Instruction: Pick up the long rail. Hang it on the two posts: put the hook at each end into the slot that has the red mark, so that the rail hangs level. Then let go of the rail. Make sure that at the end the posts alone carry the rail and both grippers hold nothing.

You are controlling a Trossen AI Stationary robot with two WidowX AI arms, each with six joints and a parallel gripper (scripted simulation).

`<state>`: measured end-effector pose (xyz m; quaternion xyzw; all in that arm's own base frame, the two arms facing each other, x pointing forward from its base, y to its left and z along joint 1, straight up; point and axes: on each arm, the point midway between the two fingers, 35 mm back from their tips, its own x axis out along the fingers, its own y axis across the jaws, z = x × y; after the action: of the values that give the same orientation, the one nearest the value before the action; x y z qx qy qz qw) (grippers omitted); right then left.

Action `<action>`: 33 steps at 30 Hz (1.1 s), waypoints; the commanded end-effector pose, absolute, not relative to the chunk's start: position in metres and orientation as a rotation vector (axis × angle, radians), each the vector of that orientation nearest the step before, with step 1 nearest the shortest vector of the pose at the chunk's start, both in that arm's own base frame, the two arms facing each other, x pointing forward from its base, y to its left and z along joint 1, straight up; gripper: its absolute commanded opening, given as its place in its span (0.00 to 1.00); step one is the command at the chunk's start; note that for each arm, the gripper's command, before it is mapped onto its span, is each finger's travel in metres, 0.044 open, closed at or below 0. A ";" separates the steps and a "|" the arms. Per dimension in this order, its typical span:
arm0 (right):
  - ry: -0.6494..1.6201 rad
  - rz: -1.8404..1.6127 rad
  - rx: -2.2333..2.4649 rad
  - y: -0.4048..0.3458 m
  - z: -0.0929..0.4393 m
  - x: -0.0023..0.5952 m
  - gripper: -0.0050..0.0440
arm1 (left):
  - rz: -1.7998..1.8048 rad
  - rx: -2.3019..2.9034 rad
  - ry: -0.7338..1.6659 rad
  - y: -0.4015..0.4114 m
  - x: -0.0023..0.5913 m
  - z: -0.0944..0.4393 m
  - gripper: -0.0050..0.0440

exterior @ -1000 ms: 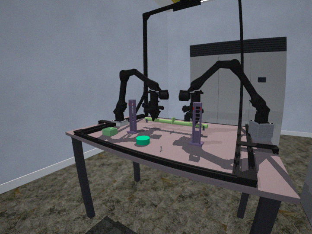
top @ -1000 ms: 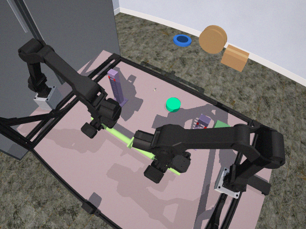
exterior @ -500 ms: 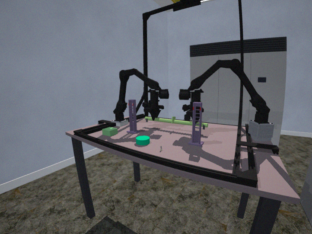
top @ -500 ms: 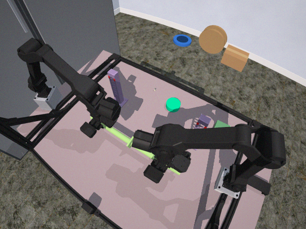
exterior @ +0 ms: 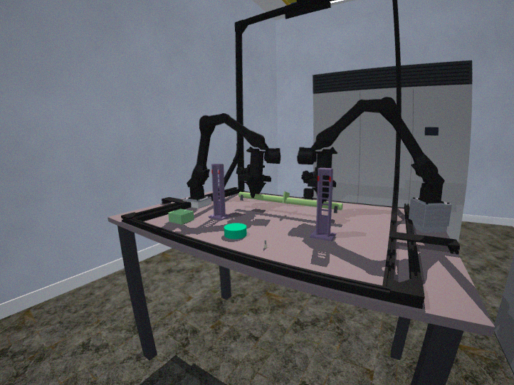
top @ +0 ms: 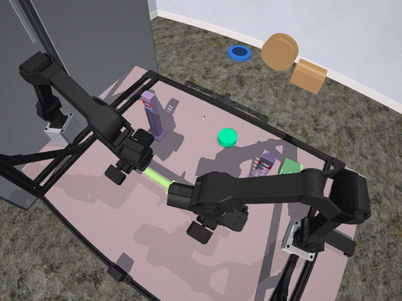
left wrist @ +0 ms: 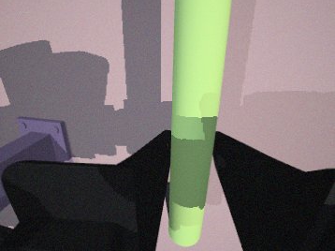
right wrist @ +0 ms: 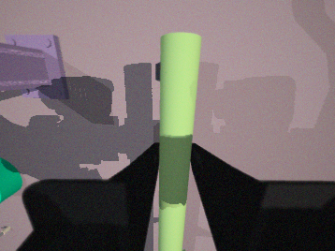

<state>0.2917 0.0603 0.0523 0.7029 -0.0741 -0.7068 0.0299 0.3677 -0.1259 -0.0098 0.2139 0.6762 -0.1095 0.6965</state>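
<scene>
The light green rail (top: 157, 177) (exterior: 265, 198) (left wrist: 201, 51) (right wrist: 180, 89) is held a little above the table, behind both posts in the exterior view. A dark hook (exterior: 335, 208) hangs under one end. My left gripper (top: 131, 162) (left wrist: 191, 138) is shut on it near one end; my right gripper (top: 214, 225) (exterior: 255, 194) (right wrist: 174, 147) is shut on it near the other. The purple post on the left arm's side (top: 153, 122) (exterior: 320, 222) and the purple post on the right arm's side (top: 268, 157) (exterior: 215, 201) stand upright, with red marks near their tops.
A teal cylinder (top: 227, 137) (exterior: 235, 231) stands between the posts, towards the table edge. A green block (top: 290, 167) (exterior: 181, 216) lies beyond the right arm's post. A tiny pale piece (top: 203, 117) (exterior: 265, 244) is near the cylinder. A black frame surrounds the work area.
</scene>
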 end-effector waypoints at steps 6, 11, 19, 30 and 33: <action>-0.320 -2.133 2.112 0.063 0.053 0.292 0.10 | -0.177 0.541 1.481 -0.128 0.366 -0.008 0.10; -0.383 -2.092 2.074 0.065 0.053 0.293 0.10 | -0.125 0.589 1.459 -0.130 0.365 -0.007 0.10; -0.436 -2.063 2.037 0.067 0.053 0.293 0.10 | -0.081 0.629 1.443 -0.132 0.364 -0.008 0.10; -0.523 -2.000 1.976 0.070 0.052 0.294 0.10 | -0.004 0.700 1.406 -0.135 0.364 -0.008 0.10; -0.530 -1.996 1.970 0.071 0.052 0.294 0.10 | 0.002 0.706 1.404 -0.135 0.363 -0.008 0.10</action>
<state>0.2930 0.0701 0.0517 0.6853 -0.1775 -0.6934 0.1339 0.3627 -0.1342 -0.0096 0.3112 0.6364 -0.0058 0.7058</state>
